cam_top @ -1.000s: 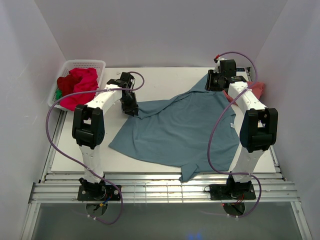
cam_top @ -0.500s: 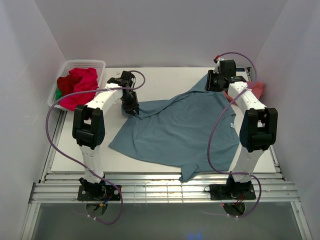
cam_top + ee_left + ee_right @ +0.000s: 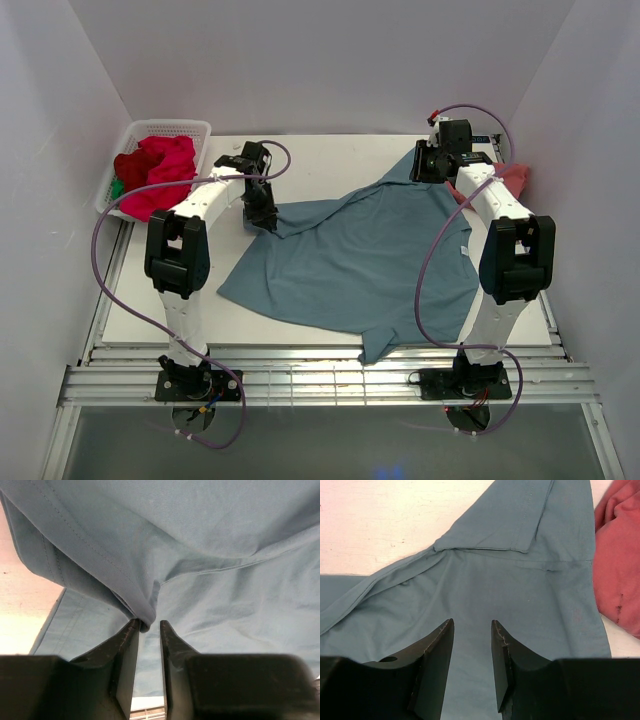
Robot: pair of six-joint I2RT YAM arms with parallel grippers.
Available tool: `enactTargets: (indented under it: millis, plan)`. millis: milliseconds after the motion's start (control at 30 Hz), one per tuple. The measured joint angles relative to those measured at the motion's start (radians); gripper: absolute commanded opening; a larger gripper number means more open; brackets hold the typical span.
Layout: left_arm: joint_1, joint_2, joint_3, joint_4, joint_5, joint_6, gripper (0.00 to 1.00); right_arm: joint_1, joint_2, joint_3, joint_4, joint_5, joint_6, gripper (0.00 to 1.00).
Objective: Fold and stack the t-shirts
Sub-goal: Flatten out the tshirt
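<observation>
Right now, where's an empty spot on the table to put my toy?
Free: the back of the table, between the basket and blue shirt; its near-left corner. Crowded: far right, with the pink shirt and right gripper.

We see a big blue t-shirt spread in the middle, and red shirts in a white basket at the upper left.

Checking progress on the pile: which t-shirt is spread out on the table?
The teal-blue t-shirt, spread across the middle of the table. The salmon-pink t-shirt is bunched at the far right edge, and the red t-shirt is heaped in the white basket.
</observation>
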Motion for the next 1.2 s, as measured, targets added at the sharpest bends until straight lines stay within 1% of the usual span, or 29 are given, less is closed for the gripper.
enactTargets:
  millis: [67,100,133,200,300,500,733,933,1200]
  plan:
    - [0.0,0.0,-0.003,0.004,-0.004,0.0,0.17,0.0,0.0,0.0,0.0,0.0,0.0,0.42]
    - [0.0,0.0,-0.006,0.008,-0.009,0.003,0.03,0.0,0.0,0.0,0.0,0.0,0.0,0.43]
    - [0.0,0.0,-0.009,0.01,-0.014,0.0,0.0,0.0,0.0,0.0,0.0,0.0,0.0,0.43]
    - [0.0,0.001,-0.01,0.013,-0.024,0.009,0.0,0.0,0.01,0.008,-0.002,0.001,-0.001,0.44]
    - [0.0,0.001,-0.011,0.03,-0.035,0.011,0.0,0.0,0.069,0.066,-0.013,0.004,-0.006,0.44]
    - [0.0,-0.01,-0.018,0.063,-0.088,0.005,0.0,-0.011,0.258,0.22,-0.03,0.0,-0.016,0.44]
    - [-0.001,-0.103,-0.024,0.078,-0.165,-0.011,0.0,-0.048,0.443,0.401,-0.059,0.003,-0.02,0.44]
    - [-0.002,-0.176,-0.024,0.081,-0.191,-0.023,0.0,-0.068,0.514,0.525,-0.035,0.023,-0.02,0.44]
    - [-0.002,-0.187,-0.024,0.06,-0.206,-0.028,0.0,-0.085,0.602,0.62,0.064,0.006,0.014,0.44]
